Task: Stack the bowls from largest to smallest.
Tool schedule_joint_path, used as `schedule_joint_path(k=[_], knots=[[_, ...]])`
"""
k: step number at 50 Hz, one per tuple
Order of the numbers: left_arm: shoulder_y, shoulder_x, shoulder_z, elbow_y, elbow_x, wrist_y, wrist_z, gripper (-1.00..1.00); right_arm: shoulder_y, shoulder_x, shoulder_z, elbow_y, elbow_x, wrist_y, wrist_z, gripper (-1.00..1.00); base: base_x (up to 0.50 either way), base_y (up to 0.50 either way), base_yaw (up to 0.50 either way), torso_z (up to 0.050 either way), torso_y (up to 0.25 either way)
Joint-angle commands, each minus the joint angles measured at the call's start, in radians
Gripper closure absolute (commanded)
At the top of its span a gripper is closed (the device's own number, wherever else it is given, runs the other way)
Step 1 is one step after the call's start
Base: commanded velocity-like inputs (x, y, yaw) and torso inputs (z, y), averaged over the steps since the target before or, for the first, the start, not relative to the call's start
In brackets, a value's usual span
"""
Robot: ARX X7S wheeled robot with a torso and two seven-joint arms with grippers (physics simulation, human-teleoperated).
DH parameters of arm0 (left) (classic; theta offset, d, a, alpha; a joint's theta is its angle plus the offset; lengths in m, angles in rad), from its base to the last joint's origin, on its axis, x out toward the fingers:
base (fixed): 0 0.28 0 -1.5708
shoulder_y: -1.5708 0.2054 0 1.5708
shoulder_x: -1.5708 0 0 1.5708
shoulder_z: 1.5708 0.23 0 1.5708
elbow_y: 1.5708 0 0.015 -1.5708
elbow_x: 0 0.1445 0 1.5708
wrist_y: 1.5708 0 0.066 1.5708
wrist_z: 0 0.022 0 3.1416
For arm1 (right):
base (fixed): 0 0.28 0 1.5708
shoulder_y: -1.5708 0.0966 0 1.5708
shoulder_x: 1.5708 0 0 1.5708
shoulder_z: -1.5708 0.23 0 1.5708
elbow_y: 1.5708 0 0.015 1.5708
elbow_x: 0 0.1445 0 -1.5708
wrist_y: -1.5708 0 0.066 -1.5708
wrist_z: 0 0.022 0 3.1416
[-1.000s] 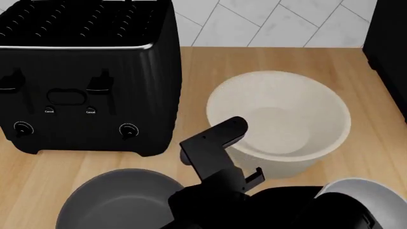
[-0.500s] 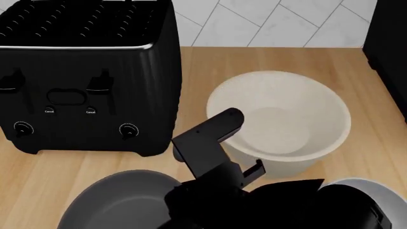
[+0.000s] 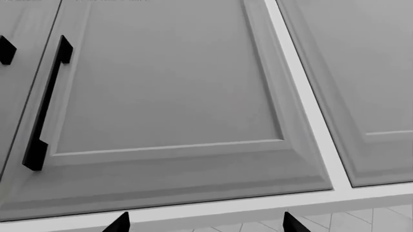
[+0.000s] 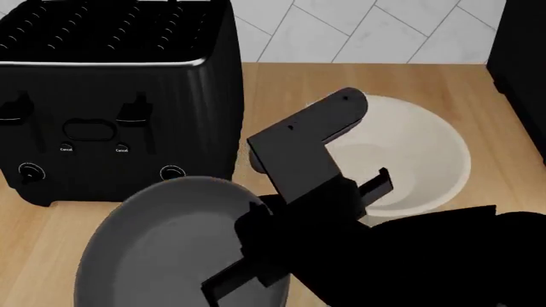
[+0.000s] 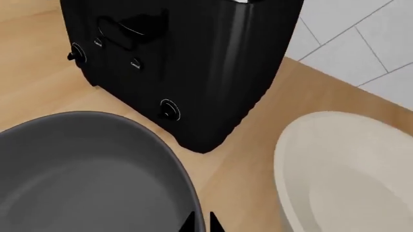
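While the right arm's fingers [image 5: 199, 223] pinch the rim of the dark grey bowl [image 4: 179, 246], that bowl sits tilted, raised in front of the toaster [image 4: 115, 102], apparently off the wooden desk [image 4: 401, 80]. Right wrist view: two black finger tips closed tight on the rim edge, grey bowl [image 5: 84, 169] filling the near side, toaster [image 5: 187, 58] behind it. Cream bowl [image 4: 410, 153] rests upright on the desk, just beside the toaster, partly hidden by the black arm link [image 4: 307, 147] crossing over its near-left rim. Same cream bowl [image 5: 348, 169] shows in the right wrist view, apart from the grey one, strip of desk between. Smallest bowl: not visible, arm body blocks the lower right corner. Left wrist view: fingers [image 3: 203, 223] spread wide, grasping nothing, pointed up at grey cabinet doors [image 3: 174, 87] with a black handle [image 3: 48, 104].
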Motion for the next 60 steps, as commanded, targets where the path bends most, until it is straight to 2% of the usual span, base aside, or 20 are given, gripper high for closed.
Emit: schedule_joint_path(k=[1, 11, 28, 40, 60], knots=[[-0.007, 0.000, -0.007, 0.006, -0.013, -0.002, -0.009, -1.00, 0.066, 0.073, 0.078, -0.037, 0.171, -0.001, 0.156, 1.00, 0.00, 0.00, 0.00, 0.000, 0.000], [-0.010, -0.003, -0.015, 0.014, -0.028, -0.007, -0.016, -1.00, 0.124, 0.148, 0.125, -0.022, 0.262, -0.035, 0.244, 1.00, 0.00, 0.00, 0.00, 0.000, 0.000], [-0.031, -0.011, -0.009, 0.023, -0.044, -0.019, -0.025, -1.00, 0.113, 0.209, 0.190, 0.081, 0.105, -0.107, 0.179, 1.00, 0.00, 0.00, 0.00, 0.000, 0.000], [-0.061, -0.019, -0.006, 0.050, -0.077, -0.057, -0.049, -1.00, 0.120, 0.186, 0.177, 0.213, -0.062, -0.183, 0.089, 1.00, 0.00, 0.00, 0.00, 0.000, 0.000], [0.003, -0.044, -0.047, 0.054, -0.076, -0.022, -0.037, -1.00, 0.173, 0.088, 0.082, 0.504, -0.291, -0.307, -0.065, 1.00, 0.00, 0.00, 0.00, 0.000, 0.000]])
